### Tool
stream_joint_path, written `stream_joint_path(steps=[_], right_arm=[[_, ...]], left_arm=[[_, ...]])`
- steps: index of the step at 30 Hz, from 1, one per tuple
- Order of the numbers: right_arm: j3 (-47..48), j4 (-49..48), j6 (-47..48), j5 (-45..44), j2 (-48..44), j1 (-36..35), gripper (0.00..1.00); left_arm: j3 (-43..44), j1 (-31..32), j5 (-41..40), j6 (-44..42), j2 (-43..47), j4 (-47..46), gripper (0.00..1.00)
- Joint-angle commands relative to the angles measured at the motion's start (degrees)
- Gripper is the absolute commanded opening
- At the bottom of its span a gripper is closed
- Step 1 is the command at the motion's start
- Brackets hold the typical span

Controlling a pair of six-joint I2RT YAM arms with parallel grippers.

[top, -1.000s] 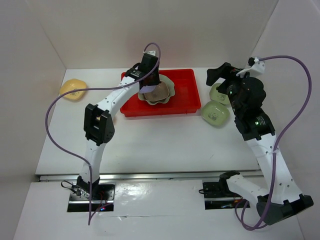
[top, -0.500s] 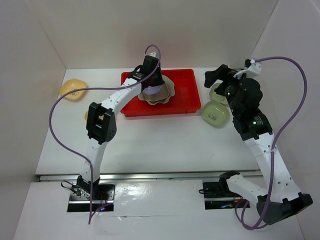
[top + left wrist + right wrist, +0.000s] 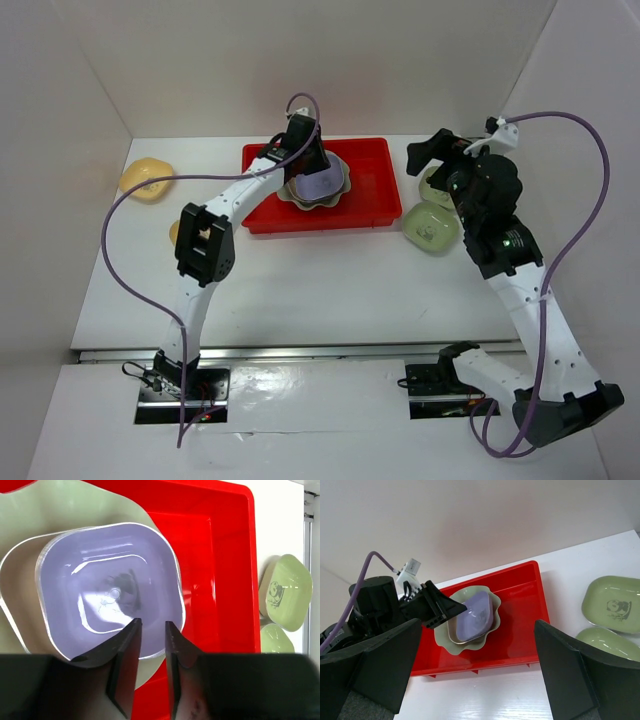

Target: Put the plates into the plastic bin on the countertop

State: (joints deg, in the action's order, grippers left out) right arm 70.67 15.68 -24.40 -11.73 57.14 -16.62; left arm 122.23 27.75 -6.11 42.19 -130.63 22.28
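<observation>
Left gripper [image 3: 152, 625], shut a second ago, is now standing parted, the lavender dish [image 3: 107, 587] lying released on the stack [image 3: 75, 510] at the bin [image 3: 220, 555] centre. Right gripper [image 3: 477, 665] is hanging wide open, empty.

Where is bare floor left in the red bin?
In the red bin, the right end, between the pale-green scalloped dish and the wall, is bare. Left of that is crowded: the lavender dish stacked there under the left gripper.

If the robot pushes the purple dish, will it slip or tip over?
Probably slippery: the lavender dish looks glossy. It likely won't tip: it is low, wide and nested in the beige dish on the scalloped green plate. It seems thin, so probably light.
</observation>
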Motion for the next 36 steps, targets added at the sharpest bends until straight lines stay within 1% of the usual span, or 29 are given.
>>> stream_joint_path(steps=[1, 7, 11, 12, 13, 14, 15, 16, 17, 19, 20, 21, 23, 24, 26, 27, 28, 29, 30, 32, 36], right_arm=[[-0.45, -2.32, 0.58, 0.12, -0.02, -0.34, 1.00], [-0.45, -2.32, 0.58, 0.12, 1.73, -0.34, 1.00], [-0.45, -2.93, 0.58, 0.74, 1.74, -0.34, 1.00], [-0.45, -2.94, 0.58, -0.13, 2.26, -0.34, 1.00], [-0.45, -2.94, 0.58, -1.62, 3.40, -0.34, 1.00], [-0.45, -0.94, 0.58, -5.29, 4.46, -0.34, 1.00], [-0.45, 0.30, 0.58, -6.37, 5.86, 0.27, 1.00], [-0.45, 1.44, 0.58, -6.38, 9.35, 0.97, 1.00], [-0.45, 3.89, 0.58, -5.86, 11.30, 2.72, 1.00], [-2.20, 4.44, -0.03, -4.89, 14.82, 4.57, 1.00], [-3.25, 4.44, -0.90, -4.89, 17.45, 5.36, 1.00], [-5.79, 4.44, -2.39, -6.80, 18.52, 6.76, 1.00], [-7.56, 4.44, -4.94, -8.57, 20.80, 8.70, 1.00], [-8.44, 4.44, -7.48, -9.10, 21.42, 10.89, 1.00], [-10.90, 5.06, -10.48, -9.89, 22.48, 12.57, 1.00], [-11.52, 5.06, -11.79, -9.89, 23.35, 13.71, 1.00], [-12.57, 5.06, -12.42, -9.89, 23.97, 13.72, 1.00], [-13.10, 5.06, -12.42, -9.89, 25.02, 14.33, 0.99], [-13.11, 4.45, -12.42, -9.89, 25.55, 15.03, 0.99], [-14.77, 3.75, -13.04, -9.11, 27.31, 15.57, 0.97], [-15.39, 1.64, -13.04, -8.05, 31.52, 17.58, 0.94]], left_arm=[[-0.51, -0.33, 0.04, 0.26, 0.29, -2.33, 0.39], [-2.35, -0.33, -2.24, -0.79, 4.76, -2.85, 0.46], [-3.84, -0.33, -2.77, -1.33, 7.84, -2.86, 0.46], [-4.37, -0.33, -3.29, -1.33, 8.80, -2.86, 0.51], [-5.07, 0.20, -3.99, -2.11, 11.60, -2.86, 0.58], [-5.77, 0.98, -5.04, -2.81, 13.02, -2.86, 0.68], [-7.08, 0.99, -7.32, -4.47, 14.60, -2.86, 0.93], [-7.71, 1.78, -8.12, -5.36, 17.74, -1.64, 1.00], [-7.71, 1.78, -8.74, -5.37, 19.26, -0.06, 1.00], [-8.24, 1.78, -9.61, -5.90, 22.07, 3.71, 1.00], [-9.11, 1.78, -9.62, -5.90, 23.74, 7.39, 1.00], [-11.21, 1.78, -9.62, -5.90, 27.23, 8.82, 1.00], [-14.46, 1.78, -9.62, -5.90, 31.29, 12.32, 1.00], [-18.74, 2.31, -10.23, -5.90, 35.84, 12.95, 1.00], [-23.34, 2.31, -13.30, -4.68, 40.43, 14.88, 1.00], [-27.19, 2.31, -14.36, -3.97, 42.54, 17.24, 1.00], [-28.79, 1.79, -16.46, -3.09, 46.22, 18.75, 1.00], [-30.20, 1.09, -17.35, -2.30, 47.82, 20.41, 1.00], [-31.52, 0.47, -17.36, -1.77, 49.40, 21.65, 1.00], [-35.82, -1.02, -14.47, -2.46, 53.78, 22.54, 1.00], [-40.75, -3.48, -14.46, -3.70, 58.72, 24.65, 1.00]])
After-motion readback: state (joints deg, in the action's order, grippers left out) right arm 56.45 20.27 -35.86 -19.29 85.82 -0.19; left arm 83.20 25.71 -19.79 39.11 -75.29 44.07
